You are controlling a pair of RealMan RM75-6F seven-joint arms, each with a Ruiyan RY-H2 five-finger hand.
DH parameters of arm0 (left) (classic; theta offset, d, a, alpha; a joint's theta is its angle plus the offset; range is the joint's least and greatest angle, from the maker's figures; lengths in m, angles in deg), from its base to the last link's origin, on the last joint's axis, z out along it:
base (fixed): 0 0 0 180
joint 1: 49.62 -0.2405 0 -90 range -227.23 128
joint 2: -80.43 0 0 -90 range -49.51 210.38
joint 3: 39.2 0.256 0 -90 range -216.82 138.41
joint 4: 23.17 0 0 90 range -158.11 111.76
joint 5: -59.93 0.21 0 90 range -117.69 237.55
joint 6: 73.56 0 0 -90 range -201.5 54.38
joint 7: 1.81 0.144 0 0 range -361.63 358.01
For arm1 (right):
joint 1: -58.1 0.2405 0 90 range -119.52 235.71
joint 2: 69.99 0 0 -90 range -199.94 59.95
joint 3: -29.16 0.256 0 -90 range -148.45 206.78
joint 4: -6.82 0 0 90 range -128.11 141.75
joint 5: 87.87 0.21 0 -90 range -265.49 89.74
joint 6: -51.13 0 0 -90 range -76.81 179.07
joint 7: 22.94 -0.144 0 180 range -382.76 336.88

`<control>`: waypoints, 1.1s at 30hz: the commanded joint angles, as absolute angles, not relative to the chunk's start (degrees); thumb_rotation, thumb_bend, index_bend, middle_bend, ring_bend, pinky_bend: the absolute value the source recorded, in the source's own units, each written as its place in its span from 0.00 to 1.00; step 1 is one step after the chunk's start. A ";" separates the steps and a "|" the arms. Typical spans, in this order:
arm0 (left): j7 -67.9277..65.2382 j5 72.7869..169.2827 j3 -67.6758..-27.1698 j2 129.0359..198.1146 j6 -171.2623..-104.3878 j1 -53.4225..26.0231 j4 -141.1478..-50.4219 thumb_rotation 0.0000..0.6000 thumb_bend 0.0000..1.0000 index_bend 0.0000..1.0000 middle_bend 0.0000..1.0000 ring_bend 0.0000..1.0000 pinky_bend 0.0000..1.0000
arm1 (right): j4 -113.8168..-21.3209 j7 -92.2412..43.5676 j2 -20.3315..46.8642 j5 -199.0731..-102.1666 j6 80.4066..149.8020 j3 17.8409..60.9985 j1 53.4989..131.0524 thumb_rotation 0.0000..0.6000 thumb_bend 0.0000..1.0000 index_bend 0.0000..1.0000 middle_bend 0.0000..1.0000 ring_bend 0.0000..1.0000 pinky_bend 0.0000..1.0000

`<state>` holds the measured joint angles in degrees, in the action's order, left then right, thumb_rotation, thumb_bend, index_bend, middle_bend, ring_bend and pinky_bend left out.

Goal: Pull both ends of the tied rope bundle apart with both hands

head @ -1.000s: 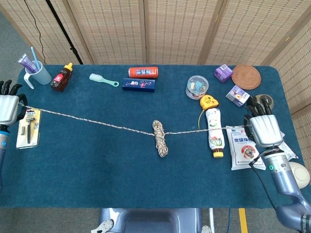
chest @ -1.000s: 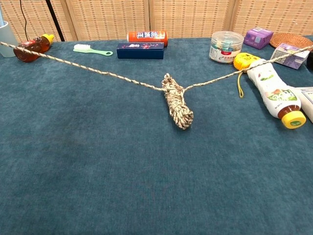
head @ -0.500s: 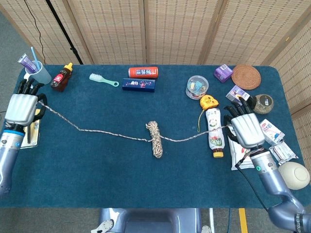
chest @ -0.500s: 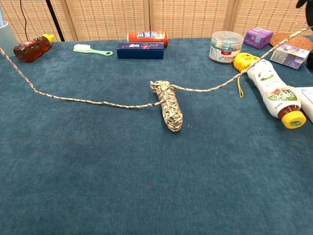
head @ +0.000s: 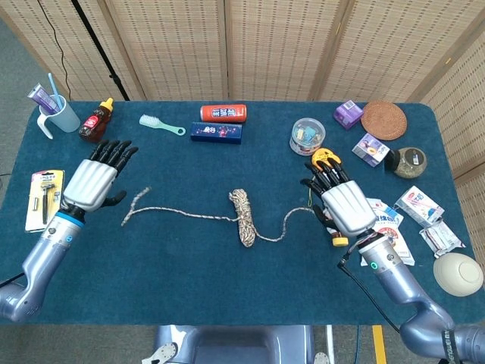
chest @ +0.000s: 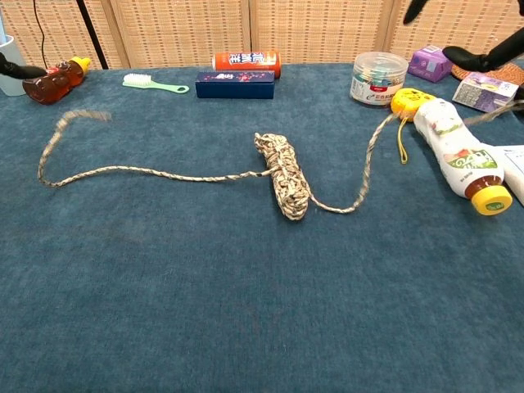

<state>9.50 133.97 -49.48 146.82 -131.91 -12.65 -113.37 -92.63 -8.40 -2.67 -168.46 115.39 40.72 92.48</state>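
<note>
The speckled rope bundle (head: pixel 244 217) lies mid-table on the blue cloth, also seen in the chest view as the bundle (chest: pixel 285 174). Its left strand (chest: pixel 123 172) lies slack on the table and curls up to a blurred loose end (chest: pixel 82 115). The right strand (chest: pixel 364 168) loops out and rises toward the yellow tape measure, its end blurred. My left hand (head: pixel 95 180) hovers left of the loose end with its fingers spread and nothing in it. My right hand (head: pixel 345 206) hovers over the white bottle with its fingers spread; the strand ends beside it.
A white bottle (chest: pixel 458 155), a yellow tape measure (chest: pixel 412 101) and a clear jar (chest: pixel 378 78) stand at the right. A blue box (chest: pixel 235 84), an orange can (chest: pixel 246 60) and a brush (head: pixel 161 124) line the back. A razor pack (head: pixel 44 199) lies far left, packets (head: pixel 424 205) far right.
Both hands moved inward and spread their fingers, letting go of the rope ends. The rope, taut a second ago, now lies slack on the table.
</note>
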 commanded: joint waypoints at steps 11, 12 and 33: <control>14.48 126.24 -48.15 140.15 -132.08 -14.81 -123.20 0.98 0.05 0.03 0.00 0.00 0.00 | -93.42 -5.44 -5.17 -166.55 118.90 39.76 89.42 0.96 0.36 0.02 0.00 0.00 0.00; 14.29 125.69 -47.95 140.04 -133.59 -15.92 -123.93 0.99 0.05 0.05 0.00 0.00 0.00 | -93.19 -5.97 -5.29 -166.22 119.96 39.72 88.60 1.00 0.36 0.07 0.01 0.00 0.01; 8.05 136.18 -37.03 142.44 -164.79 -42.01 -121.31 1.00 0.07 0.23 0.12 0.03 0.00 | -86.25 -13.91 -5.98 -164.01 136.07 33.73 70.97 1.00 0.36 0.38 0.17 0.16 0.11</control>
